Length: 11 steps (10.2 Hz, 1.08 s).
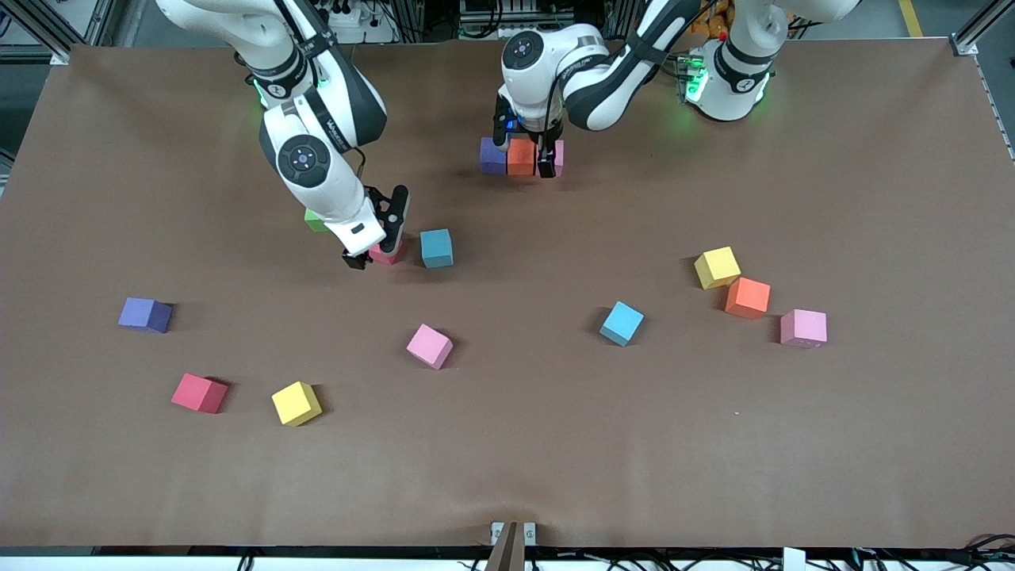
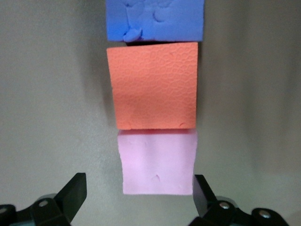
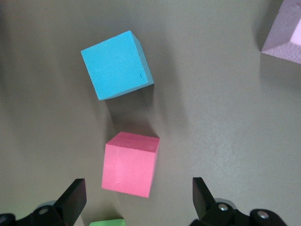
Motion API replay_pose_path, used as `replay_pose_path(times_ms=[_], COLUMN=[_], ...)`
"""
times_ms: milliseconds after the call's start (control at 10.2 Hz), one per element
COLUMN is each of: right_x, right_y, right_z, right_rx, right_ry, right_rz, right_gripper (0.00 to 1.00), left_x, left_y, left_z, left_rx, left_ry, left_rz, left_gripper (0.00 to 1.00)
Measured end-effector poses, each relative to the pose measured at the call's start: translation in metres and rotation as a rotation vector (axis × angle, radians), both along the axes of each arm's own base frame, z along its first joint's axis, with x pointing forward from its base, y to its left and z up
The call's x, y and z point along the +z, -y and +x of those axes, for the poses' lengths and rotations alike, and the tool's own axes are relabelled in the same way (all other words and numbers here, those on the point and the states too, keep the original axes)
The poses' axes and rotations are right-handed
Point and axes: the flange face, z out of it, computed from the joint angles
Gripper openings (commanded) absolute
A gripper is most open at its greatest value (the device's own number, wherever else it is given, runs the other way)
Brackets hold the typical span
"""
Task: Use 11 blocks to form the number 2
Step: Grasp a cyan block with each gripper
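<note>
A robotics lab: brown-covered table (image 1: 507, 476), aluminium framing (image 1: 47, 28) and cabling along its edges.

Arm shells: glossy white, rounded segments
Joint collars: dark grey and black bands
Joint caps: black discs with a small blue dot
Bases: green light glowing at each
Left tool (image 1: 525, 156): black fingers, silver screws
Right tool (image 1: 374, 246): black fingers, white housing above

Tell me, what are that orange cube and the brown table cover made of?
The orange cube looks like soft matte foam: its face is pebbled and dented. The table cover seems to be brown paper or thin card, dull and flat; which one is hard to say.
</note>
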Motion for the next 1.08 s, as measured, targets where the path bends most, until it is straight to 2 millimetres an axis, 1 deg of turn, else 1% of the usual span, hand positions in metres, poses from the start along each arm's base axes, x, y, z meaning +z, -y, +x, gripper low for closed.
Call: replay_pose_path(times_ms=[98,196,294,392,588,686,784,883,981,1079], right_x=[0.000,0.001,0.001,0.000,-0.007,-0.010,-0.014,-0.018,-0.024,-0.031], right_y=[-0.004,-0.009,-0.019,-0.025,-0.034,-0.041,-0.052,-0.065,-0.079,-0.091], right_z=[-0.002,-0.004,-0.008,-0.010,-0.012,-0.013,-0.016,-0.018,-0.020,-0.021], right_rx=[0.009,0.019,0.039,0.050,0.065,0.078,0.097,0.120,0.142,0.161], right_ry=[0.003,0.010,0.021,0.029,0.043,0.043,0.043,0.042,0.040,0.037], right_rz=[0.001,0.005,0.011,0.015,0.021,0.020,0.019,0.018,0.015,0.012], right_gripper=[1.00,1.00,1.00,1.00,1.00,1.00,1.00,1.00,1.00,1.00], left_x=[0.011,0.025,0.053,0.068,0.089,0.098,0.109,0.122,0.135,0.146], left_y=[0.000,-0.001,-0.005,-0.009,-0.028,-0.042,-0.062,-0.089,-0.120,-0.145], left_z=[0.004,0.013,0.036,0.055,0.108,0.135,0.167,0.203,0.240,0.269], left_rx=[0.010,0.035,0.081,0.120,0.224,0.281,0.349,0.427,0.510,0.572], left_ry=[0.011,0.027,0.049,0.064,0.091,0.106,0.127,0.151,0.177,0.198], left_rz=[0.016,0.034,0.060,0.063,0.047,0.034,0.022,0.012,0.002,-0.010], left_gripper=[1.00,1.00,1.00,1.00,1.00,1.00,1.00,1.00,1.00,1.00])
